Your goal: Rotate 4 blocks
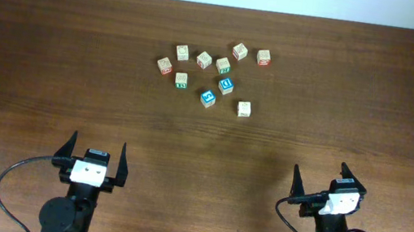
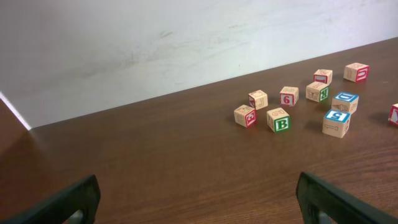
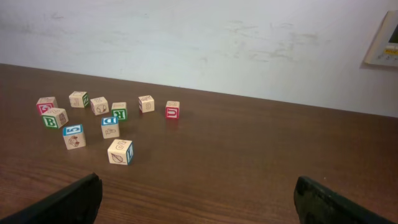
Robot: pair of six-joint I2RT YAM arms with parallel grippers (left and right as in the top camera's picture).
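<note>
- The left gripper (image 1: 98,142) and the right gripper (image 1: 320,169) sit at the near edge of the table (image 1: 50,68). Each has its jaws spread wide with nothing between them. This looks like a ready pose that keeps the arms out of the overhead view of the cubes.
- All ten cubes lie in a loose cluster at the far middle, well apart from both grippers.
- The task's blocks lie on the near side of that cluster. The near blue block (image 1: 208,98) and the far blue block (image 1: 225,85) are close together but not touching. The pale block (image 1: 243,108) lies to their right and the green-print block (image 1: 182,80) to their left.
- From there they can probably be reached without passing over the red-print cubes (image 1: 240,51) farther back.
- The pale block suits the right arm and the green-print block the left.
- Gaps between cubes look narrow, so fingers straddling one cube could nudge a neighbour.
- No block is being handled yet.
</note>
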